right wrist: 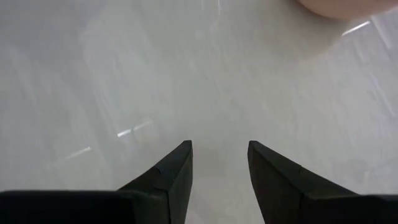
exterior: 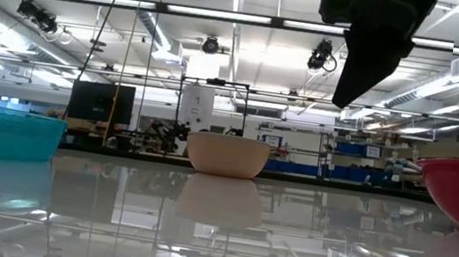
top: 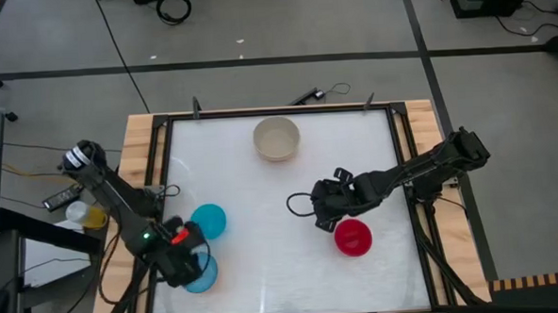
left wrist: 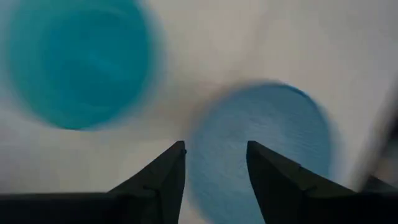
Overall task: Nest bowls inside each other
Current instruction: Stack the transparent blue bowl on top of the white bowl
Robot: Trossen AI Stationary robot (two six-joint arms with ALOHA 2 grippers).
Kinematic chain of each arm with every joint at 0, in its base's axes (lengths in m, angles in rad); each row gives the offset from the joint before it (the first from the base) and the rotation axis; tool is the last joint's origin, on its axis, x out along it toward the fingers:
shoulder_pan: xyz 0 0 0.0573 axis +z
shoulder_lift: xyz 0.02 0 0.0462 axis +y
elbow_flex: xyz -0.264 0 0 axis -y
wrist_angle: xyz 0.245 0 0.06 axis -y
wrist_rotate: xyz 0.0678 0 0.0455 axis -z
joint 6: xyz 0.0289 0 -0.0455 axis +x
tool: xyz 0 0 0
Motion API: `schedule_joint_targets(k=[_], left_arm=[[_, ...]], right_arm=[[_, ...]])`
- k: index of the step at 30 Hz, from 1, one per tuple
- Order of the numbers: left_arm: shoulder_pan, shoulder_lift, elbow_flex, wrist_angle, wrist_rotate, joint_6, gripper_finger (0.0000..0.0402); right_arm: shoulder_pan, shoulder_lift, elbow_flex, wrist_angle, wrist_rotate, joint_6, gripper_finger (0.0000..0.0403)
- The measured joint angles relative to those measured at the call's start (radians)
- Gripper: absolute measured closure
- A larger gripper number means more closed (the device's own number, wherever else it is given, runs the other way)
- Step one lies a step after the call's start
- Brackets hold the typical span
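A beige bowl (top: 276,139) stands on its base at the table's far middle. The teal bowl (top: 207,221) and the light blue bowl (top: 201,276) stand side by side at the near left, and a red bowl (top: 352,237) at the near right. My left gripper (left wrist: 216,144) hangs open over the light blue bowl (left wrist: 267,149), pointing down, with the teal bowl (left wrist: 78,62) beside it. My right gripper (right wrist: 219,144) is open above bare table just left of the red bowl, and it shows from above in the low view (exterior: 374,41).
Wooden rails and a dark frame (top: 165,133) border the white table top (top: 262,204). Open surface lies between the beige bowl and the near bowls. Cables and small items (top: 83,214) lie off the table's left edge.
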Motion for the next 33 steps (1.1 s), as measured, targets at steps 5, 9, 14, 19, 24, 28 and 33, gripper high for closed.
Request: schedule_joint_targets(k=[5,9,14,19,24,28,33], left_arm=[[0.129,-0.015,-0.008,-0.210,-0.035,0.066,0.0244],[0.276,-0.053,-0.115,-0.173,-0.040,0.193,0.0248],[0.463,-0.123,-0.235,-0.077,-0.041,0.347,0.0249],[0.582,-0.202,-0.297,0.029,-0.024,0.475,0.0249],[0.658,-0.222,-0.360,0.131,0.079,0.567,0.0249],[0.681,-0.219,-0.395,0.158,0.113,0.581,0.0249],[0.695,-0.219,-0.396,0.203,0.079,0.623,0.0289]], right_arm=[[-0.013,0.000,0.000,0.011,0.002,-0.006,0.0241],[-0.012,0.000,0.000,0.008,0.002,-0.007,0.0241],[-0.006,0.000,0.000,-0.006,0.003,-0.007,0.0241],[-0.006,0.000,-0.009,-0.014,0.027,0.000,0.0241],[-0.020,0.000,-0.073,0.045,0.022,0.000,0.0241],[-0.037,0.000,-0.132,0.106,0.001,0.005,0.0241],[-0.054,0.000,-0.197,0.285,-0.003,0.001,0.0242]])
